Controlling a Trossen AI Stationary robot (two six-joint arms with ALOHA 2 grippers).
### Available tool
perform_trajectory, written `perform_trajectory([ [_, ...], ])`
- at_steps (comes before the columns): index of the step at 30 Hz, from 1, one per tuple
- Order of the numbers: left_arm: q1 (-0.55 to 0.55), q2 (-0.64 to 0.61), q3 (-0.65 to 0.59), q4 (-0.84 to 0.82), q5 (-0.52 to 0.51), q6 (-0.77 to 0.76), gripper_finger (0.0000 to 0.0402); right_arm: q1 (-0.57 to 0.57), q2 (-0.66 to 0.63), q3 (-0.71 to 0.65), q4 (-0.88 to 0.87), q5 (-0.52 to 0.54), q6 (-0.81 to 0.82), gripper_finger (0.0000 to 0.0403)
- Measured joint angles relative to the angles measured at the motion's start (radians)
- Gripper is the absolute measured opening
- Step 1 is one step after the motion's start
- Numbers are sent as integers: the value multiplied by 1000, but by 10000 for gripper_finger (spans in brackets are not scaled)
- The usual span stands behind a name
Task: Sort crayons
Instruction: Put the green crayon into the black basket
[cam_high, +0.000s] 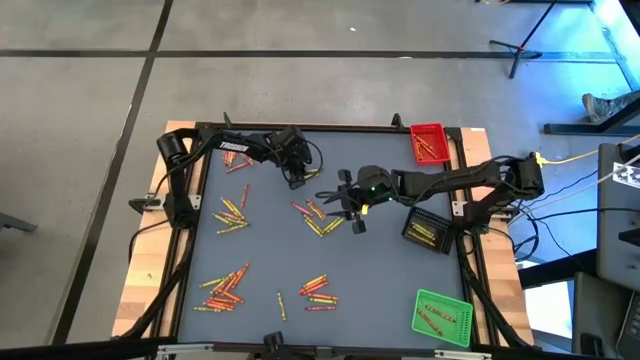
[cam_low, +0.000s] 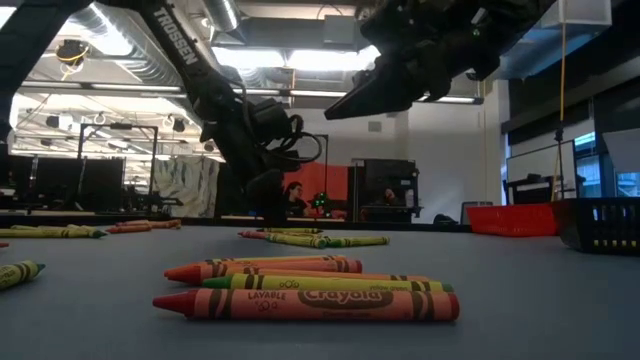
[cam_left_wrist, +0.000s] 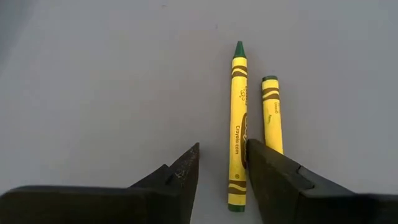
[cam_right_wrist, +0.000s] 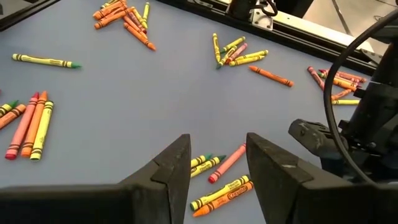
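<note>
Crayons (cam_high: 228, 288) lie scattered in clumps over the table (cam_high: 390, 260), some mid-table, more nr the left edge & front-left corner. My right pincer (cam_high: 352, 205) hangs above the mid-table clump, fingers apart, holding nothing. My left pincer (cam_left_wrist: 221, 163), nr the back edge, is open w/ a yellow crayon (cam_left_wrist: 237, 124) between its tips

Overhead camera views my whole table (cam_high: 390, 290); low camera looks level across it; my wrist cameras face down close, only the right showing central crayons (cam_right_wrist: 227, 163).
</note>
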Motion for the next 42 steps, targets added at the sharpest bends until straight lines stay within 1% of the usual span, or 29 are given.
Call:
perform_trajectory([
  [3,0,1,0,0,5,1,97,0,0,0,1,6,0,151],
  [8,-1,2,0,-2,14,4,36,0,0,0,-11,85,0,151],
  [11,0,-5,0,-4,10,5,9,0,0,0,2,101,0,151],
  [14,-2,-27,-2,-10,0,7,7,0,0,0,44,114,26,152],
  [17,-9,-81,-5,-19,-37,9,12,0,-2,0,58,171,63,163],
  [21,-47,-172,-5,-50,-90,29,12,0,-8,0,40,240,79,204],
  [24,-95,-250,-21,-54,-103,34,12,0,-34,0,6,349,77,237],
  [26,-132,-304,-43,-45,-111,35,12,0,-70,1,-50,414,77,251],
  [28,-172,-350,-82,-4,-112,43,13,0,-111,1,-109,445,85,257],
  [30,-209,-397,-133,63,-112,55,13,0,-145,1,-161,430,102,259],
  [32,-243,-438,-182,171,-111,57,13,-1,-169,-12,-154,381,104,259],
  [34,-274,-469,-234,265,-111,58,13,-1,-178,-48,-91,348,101,259],
  [37,-318,-484,-298,387,-112,42,13,-1,-187,-95,-1,341,63,259],
  [40,-366,-481,-340,480,-119,23,13,-1,-188,-118,105,328,48,260],
  [42,-394,-473,-347,536,-149,30,13,-1,-177,-120,144,287,44,260],
])
